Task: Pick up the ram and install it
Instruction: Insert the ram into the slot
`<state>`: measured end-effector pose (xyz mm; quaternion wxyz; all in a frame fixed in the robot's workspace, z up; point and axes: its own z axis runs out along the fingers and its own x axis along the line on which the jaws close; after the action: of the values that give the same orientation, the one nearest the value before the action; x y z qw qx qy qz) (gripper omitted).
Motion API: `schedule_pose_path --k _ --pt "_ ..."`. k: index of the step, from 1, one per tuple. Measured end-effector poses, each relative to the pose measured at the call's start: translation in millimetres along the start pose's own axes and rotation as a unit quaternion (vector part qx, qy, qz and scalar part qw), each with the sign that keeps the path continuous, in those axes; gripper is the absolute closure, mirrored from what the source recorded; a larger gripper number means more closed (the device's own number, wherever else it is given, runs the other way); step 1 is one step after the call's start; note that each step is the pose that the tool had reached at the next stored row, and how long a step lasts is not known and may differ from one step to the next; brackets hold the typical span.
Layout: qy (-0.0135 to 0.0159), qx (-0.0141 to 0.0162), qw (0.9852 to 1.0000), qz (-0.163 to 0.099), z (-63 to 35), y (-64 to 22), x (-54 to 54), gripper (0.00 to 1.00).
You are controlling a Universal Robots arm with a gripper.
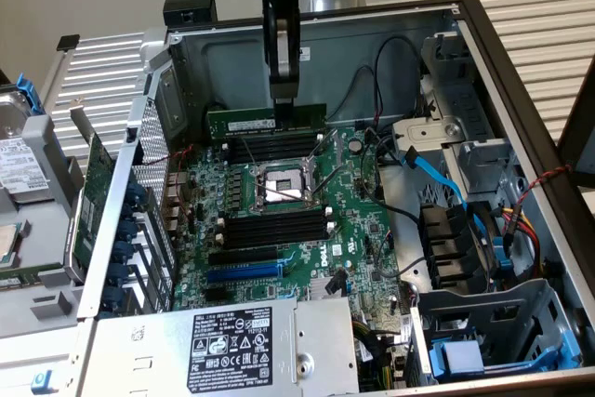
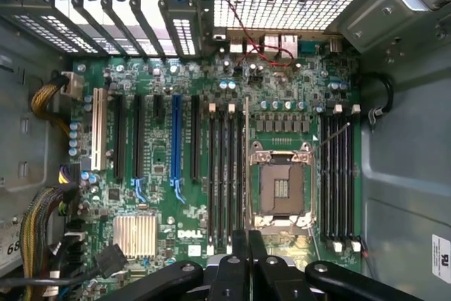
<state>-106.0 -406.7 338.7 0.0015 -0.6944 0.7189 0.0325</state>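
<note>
**Pincer (image 1: 284,114) clamped on ram (image 1: 237,123) over the open machine**

The ram is a long green stick with a white label. It stands on its long edge and lies level. The pincer grips it from above, with its fingers nearly together on the board at about mid-length, so the stick reaches out to both sides of the pincer.

Below the pincer lies the motherboard (image 1: 358,230). On it are the processor socket (image 1: 284,183) and a bank of black memory slots (image 1: 274,148) on each side of the socket. In the exterior view the ram shows against the upper edge of one bank. Whether it touches a slot cannot be told.

In the wrist view the pincer (image 2: 248,244) points down at the board beside the socket. All of this sits inside the computer case (image 1: 521,72).
</note>
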Motion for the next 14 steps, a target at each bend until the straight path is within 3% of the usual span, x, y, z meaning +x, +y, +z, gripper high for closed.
schedule_pose_path --k 7,14 --pt "-0.0001 0.0028 1.0000 0.000 12.8 2.6 1.3 0.88" --pt "-0.0005 0.0141 0.9999 0.001 22.2 4.4 2.5 0.88"
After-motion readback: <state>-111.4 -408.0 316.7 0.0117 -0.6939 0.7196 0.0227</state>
